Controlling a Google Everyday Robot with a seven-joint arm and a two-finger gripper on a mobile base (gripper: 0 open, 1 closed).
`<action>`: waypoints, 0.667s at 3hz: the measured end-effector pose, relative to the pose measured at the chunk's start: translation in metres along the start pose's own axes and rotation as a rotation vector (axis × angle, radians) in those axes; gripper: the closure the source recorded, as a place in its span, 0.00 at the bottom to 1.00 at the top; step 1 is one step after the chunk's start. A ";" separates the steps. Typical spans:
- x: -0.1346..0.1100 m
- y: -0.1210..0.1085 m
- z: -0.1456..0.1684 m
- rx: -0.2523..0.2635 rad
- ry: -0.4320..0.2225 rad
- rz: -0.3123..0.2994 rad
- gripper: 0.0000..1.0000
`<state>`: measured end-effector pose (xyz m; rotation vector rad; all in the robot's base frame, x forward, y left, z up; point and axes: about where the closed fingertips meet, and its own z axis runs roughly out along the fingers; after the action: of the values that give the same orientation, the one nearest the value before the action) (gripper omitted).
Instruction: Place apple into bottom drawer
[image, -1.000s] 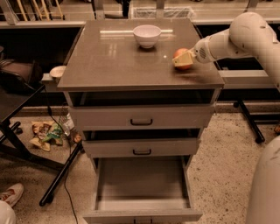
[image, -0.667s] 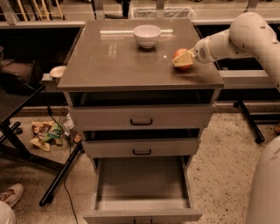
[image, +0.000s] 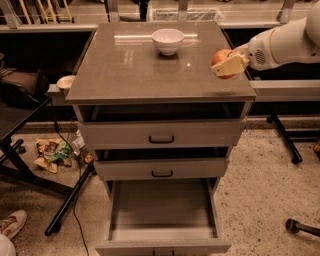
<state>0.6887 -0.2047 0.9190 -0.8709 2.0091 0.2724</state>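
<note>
At the right edge of the table (image: 125, 75), about midway along it: claw (image: 226, 63), closed round the apple (image: 220, 55), one pale finger (image: 232, 65) across its front. Lifted clear of the top. Near the middle of the back edge, well apart from the apple: bowl (image: 168, 40). Below the front edge, pulled wide open and bare inside: bottom drawer (image: 162, 205). Above it, two shallower drawers (image: 161, 134), pushed in or nearly so.

Judged as the carry step: grasped, not yet brought down to the drawer.

Risks from here:
- Slipping out of a hold on round, smooth skin, seemingly taken from the side, if swung fast off the right edge.
- Clipping the front-right corner or the upper drawer fronts on the way down, given the long way out past the front edge and then low.
- Letting go too high, or too near the drawer's front wall: likely to bounce or roll out onto the floor (image: 260, 180).
- Releasing short, over the front edge, and missing altogether.
</note>
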 end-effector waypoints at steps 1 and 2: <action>0.001 0.037 -0.046 -0.050 -0.019 -0.056 1.00; 0.001 0.034 -0.041 -0.048 -0.017 -0.053 1.00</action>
<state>0.6383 -0.2006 0.9367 -0.9474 1.9677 0.2984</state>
